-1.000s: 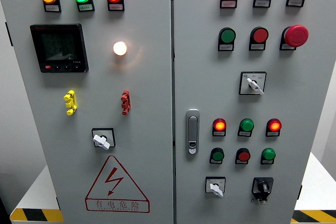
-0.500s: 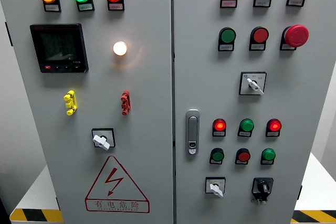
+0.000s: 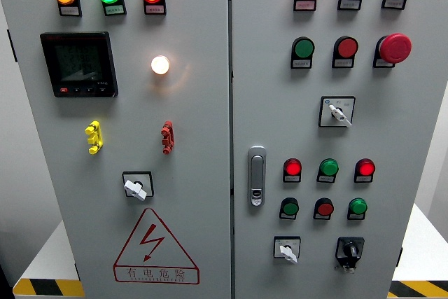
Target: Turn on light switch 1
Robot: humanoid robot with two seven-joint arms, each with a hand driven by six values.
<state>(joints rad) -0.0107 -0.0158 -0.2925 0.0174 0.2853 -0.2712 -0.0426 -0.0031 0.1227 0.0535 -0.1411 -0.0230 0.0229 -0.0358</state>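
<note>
— Grey steel fills my head view: a control cabinet (image 3: 196, 131) with two doors, seam running down the middle. No hand of the robot shows anywhere, left or right, so I cannot tell how the fingers stand.

— Which one is light switch 1?

— I can't say for certain; the labels are too small to read from here. On the left door, a white-handled rotary switch (image 3: 136, 186) sits just above the red warning triangle (image 3: 155, 248), its handle tilted. Above it a yellow clip (image 3: 93, 136) and a red clip (image 3: 166, 136) stand apart, and a white lamp (image 3: 160, 64) glows beside the black meter display (image 3: 78, 64).

— And the right door?

— Three more rotary switches: one at mid-height (image 3: 337, 111), a white one (image 3: 287, 248) low down, a black one (image 3: 349, 250) next to it. A chrome door handle (image 3: 257, 175) sits near the seam, and a red mushroom button (image 3: 394, 47) at upper right.
</note>
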